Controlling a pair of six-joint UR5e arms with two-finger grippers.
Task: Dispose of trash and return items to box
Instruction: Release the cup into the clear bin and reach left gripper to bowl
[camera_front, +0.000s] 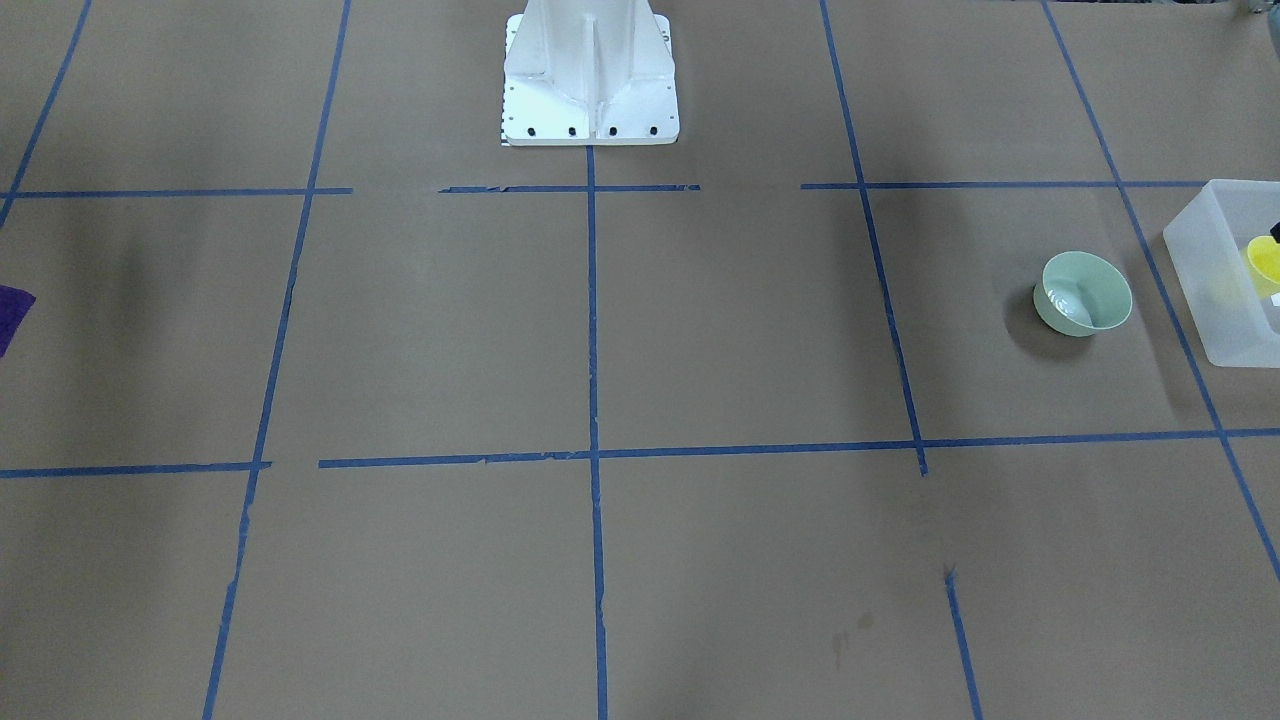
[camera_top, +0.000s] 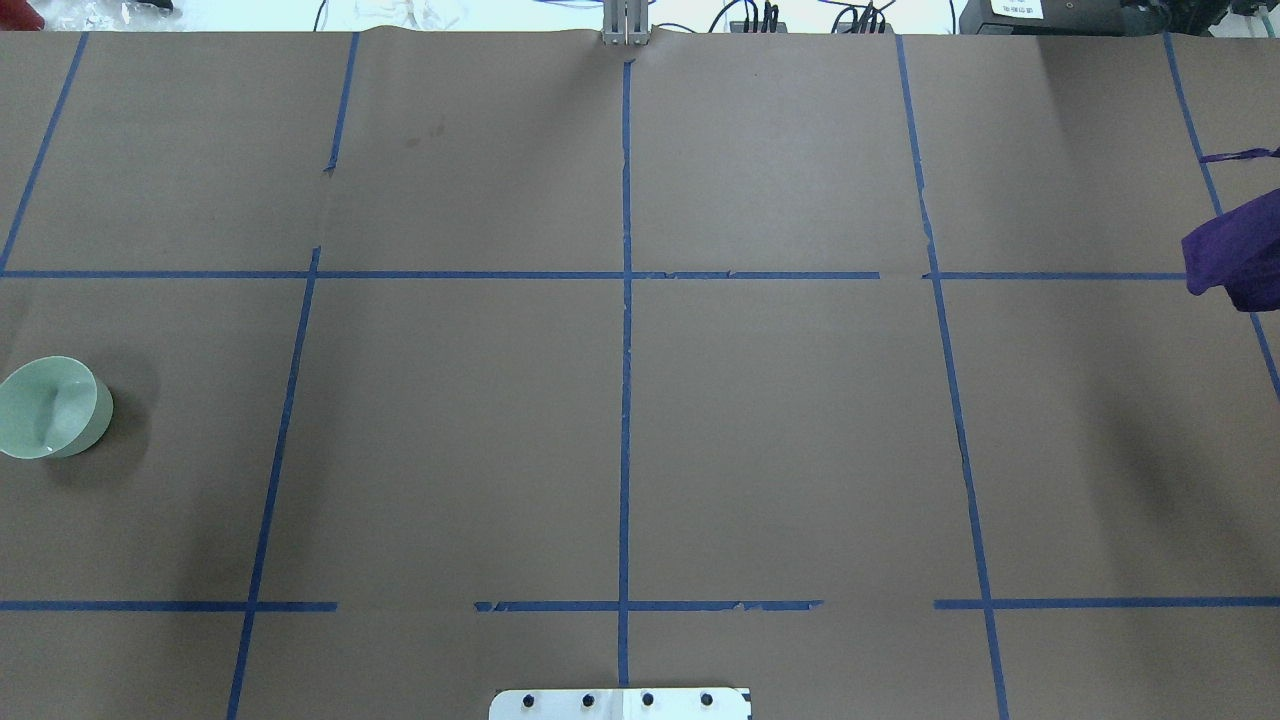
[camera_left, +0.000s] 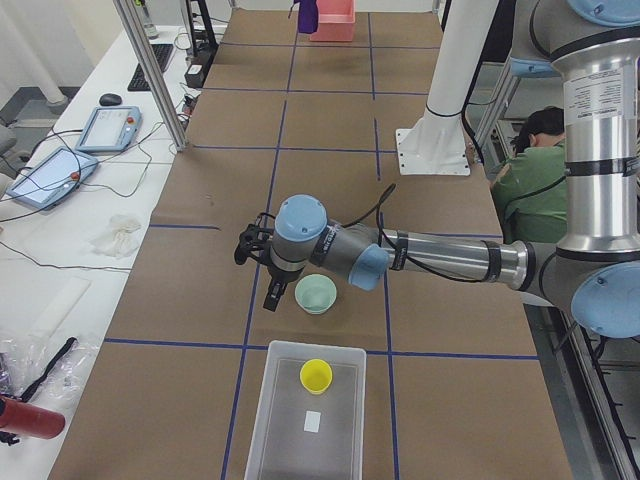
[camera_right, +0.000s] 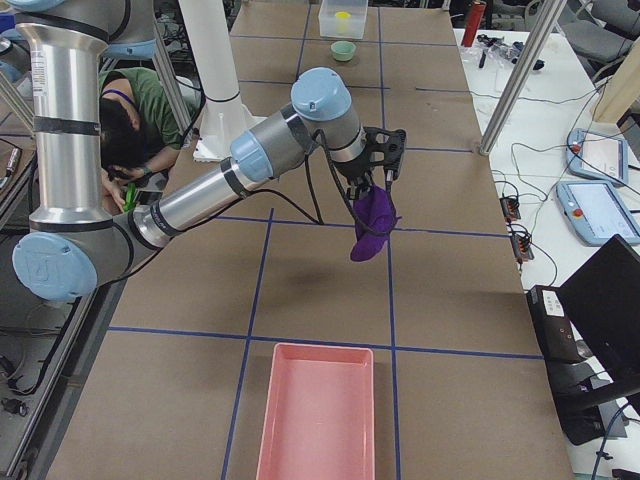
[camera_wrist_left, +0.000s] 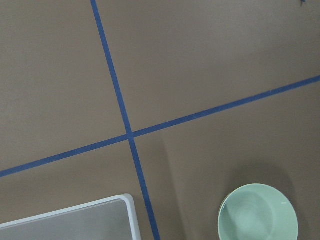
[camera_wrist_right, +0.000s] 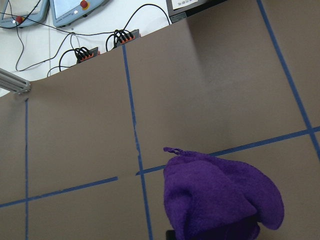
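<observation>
one bowl (camera_left: 315, 293) just beside left gripper (camera_left: 270, 285), apart, outside jaws.

Purple cloth (camera_wrist_right: 220, 197) hanging bunched at near edge, small loop sticking up at its left. Brown paper table (camera_wrist_right: 210, 75) lying below, blue tape lines (camera_wrist_right: 131, 105) crossing. Cable plugs (camera_wrist_right: 125, 36) and teach pendants (camera_wrist_right: 80, 7) sitting beyond far edge.

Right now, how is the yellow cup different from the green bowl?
The yellow cup is bright yellow; the green bowl is pale mint. The cup sits inside the frosted box, while the bowl stands outside it on the table. The bowl looks wider than the cup. Both are round and open on top.
</observation>
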